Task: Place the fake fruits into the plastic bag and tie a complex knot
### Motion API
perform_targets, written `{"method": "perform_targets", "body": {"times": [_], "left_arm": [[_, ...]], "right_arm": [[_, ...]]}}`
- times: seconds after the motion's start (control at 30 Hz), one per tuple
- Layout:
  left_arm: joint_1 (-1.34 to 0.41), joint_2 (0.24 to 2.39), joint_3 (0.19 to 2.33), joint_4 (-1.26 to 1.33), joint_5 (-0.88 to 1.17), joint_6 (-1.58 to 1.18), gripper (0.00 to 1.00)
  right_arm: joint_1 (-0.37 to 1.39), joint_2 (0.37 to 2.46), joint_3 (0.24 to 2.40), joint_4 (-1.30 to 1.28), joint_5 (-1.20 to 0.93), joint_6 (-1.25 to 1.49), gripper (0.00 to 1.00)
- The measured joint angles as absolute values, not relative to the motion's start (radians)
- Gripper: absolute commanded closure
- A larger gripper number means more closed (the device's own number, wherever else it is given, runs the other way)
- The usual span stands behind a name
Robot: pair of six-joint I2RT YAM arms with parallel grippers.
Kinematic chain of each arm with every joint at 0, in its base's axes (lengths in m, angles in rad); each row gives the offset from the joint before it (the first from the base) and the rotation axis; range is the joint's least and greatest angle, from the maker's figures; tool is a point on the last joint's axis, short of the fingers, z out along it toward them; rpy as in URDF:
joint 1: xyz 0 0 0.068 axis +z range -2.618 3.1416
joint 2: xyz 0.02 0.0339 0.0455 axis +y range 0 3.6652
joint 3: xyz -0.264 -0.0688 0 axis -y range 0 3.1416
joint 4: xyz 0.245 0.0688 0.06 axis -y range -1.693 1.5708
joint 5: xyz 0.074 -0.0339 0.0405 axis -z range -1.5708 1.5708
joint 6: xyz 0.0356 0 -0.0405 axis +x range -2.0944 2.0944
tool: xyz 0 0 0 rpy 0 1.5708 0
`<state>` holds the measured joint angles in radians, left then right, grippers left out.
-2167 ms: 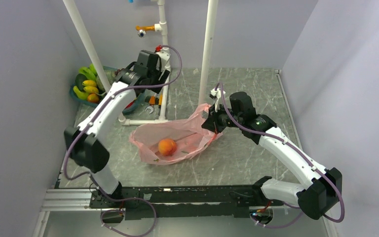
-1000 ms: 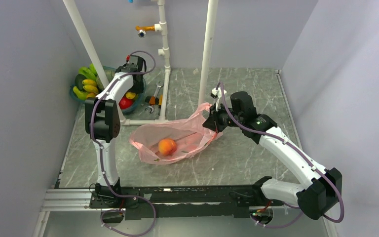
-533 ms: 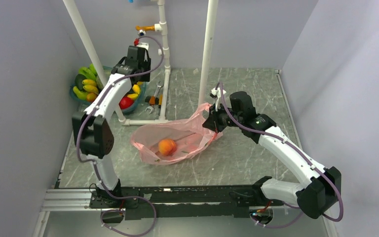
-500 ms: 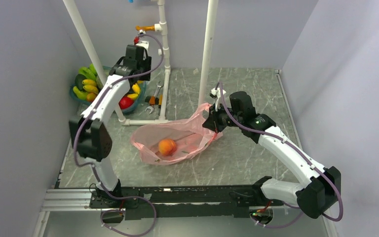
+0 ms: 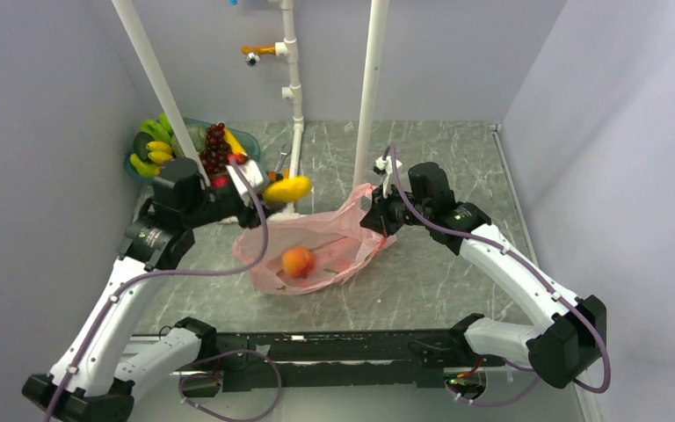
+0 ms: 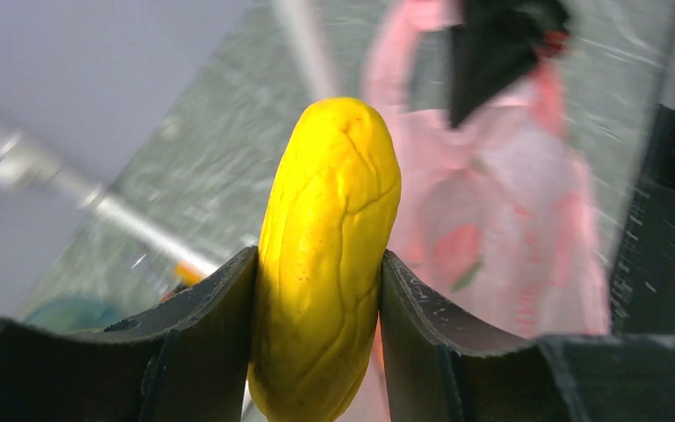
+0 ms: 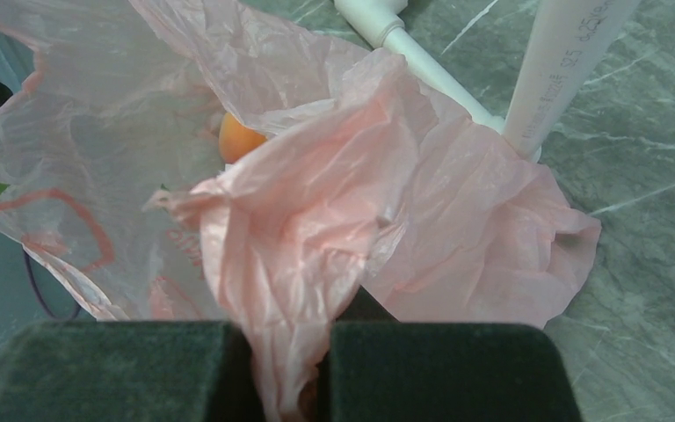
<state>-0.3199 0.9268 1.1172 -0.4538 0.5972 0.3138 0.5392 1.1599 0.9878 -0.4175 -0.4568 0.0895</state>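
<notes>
My left gripper (image 5: 264, 192) is shut on a yellow fake fruit (image 5: 286, 188), held in the air just behind the back rim of the plastic bag (image 5: 316, 242). In the left wrist view the fruit (image 6: 327, 255) sits squeezed between both fingers (image 6: 202, 325). The pink bag lies open on the table with a peach-orange fruit (image 5: 297, 261) inside. At the bag's right edge my right gripper (image 5: 378, 215) is shut on a bunch of pink film (image 7: 316, 202). Grapes (image 5: 216, 145), bananas (image 5: 154, 145) and a red piece (image 5: 221, 181) lie in the teal basin (image 5: 132, 165). No knot is in view.
White pipes stand behind the bag: one upright (image 5: 371, 88), one slanted past the basin (image 5: 156, 83), and a low frame (image 5: 294, 149). A wrench and orange tool (image 5: 279, 167) lie beside that frame. Walls close in on the left, back and right.
My left arm has swung from the basin at the back left toward the bag, carrying the yellow fruit. The right arm and the bag have not moved.
</notes>
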Motion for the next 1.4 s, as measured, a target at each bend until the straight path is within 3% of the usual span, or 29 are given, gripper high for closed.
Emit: {"method": "perform_targets", "body": {"times": [0.17,0.33,0.47,0.57,0.63,0.67,0.83,1.1,1.4], "left_arm": [[-0.569,0.982,1.098,-0.525,0.651,0.451,0.59],[-0.686,1.088,1.016,-0.575,0.569,0.535,0.54],[-0.741,1.151,0.993,-0.595,0.467,0.566,0.39],[-0.754,1.185,0.974,-0.574,0.389,0.565,0.21],[-0.754,1.21,0.968,-0.563,0.344,0.562,0.04],[-0.754,1.219,0.968,-0.558,0.329,0.561,0.01],[-0.753,1.216,1.004,-0.58,0.331,0.554,0.01],[-0.617,1.195,1.322,-0.608,0.416,0.426,0.03],[-0.522,1.444,1.559,-0.532,0.038,0.333,0.01]], "right_arm": [[0.539,1.169,0.988,-0.418,-0.461,0.09,1.0],[0.539,1.177,0.988,-0.418,-0.467,0.091,1.0],[0.539,1.177,0.989,-0.418,-0.474,0.091,1.0],[0.539,1.177,0.989,-0.418,-0.474,0.091,1.0],[0.539,1.176,0.988,-0.418,-0.474,0.091,1.0],[0.539,1.176,0.988,-0.418,-0.474,0.091,1.0],[0.539,1.166,0.988,-0.418,-0.474,0.09,1.0],[0.539,1.144,0.988,-0.418,-0.474,0.091,1.0],[0.539,1.143,0.988,-0.418,-0.474,0.095,1.0]]}}
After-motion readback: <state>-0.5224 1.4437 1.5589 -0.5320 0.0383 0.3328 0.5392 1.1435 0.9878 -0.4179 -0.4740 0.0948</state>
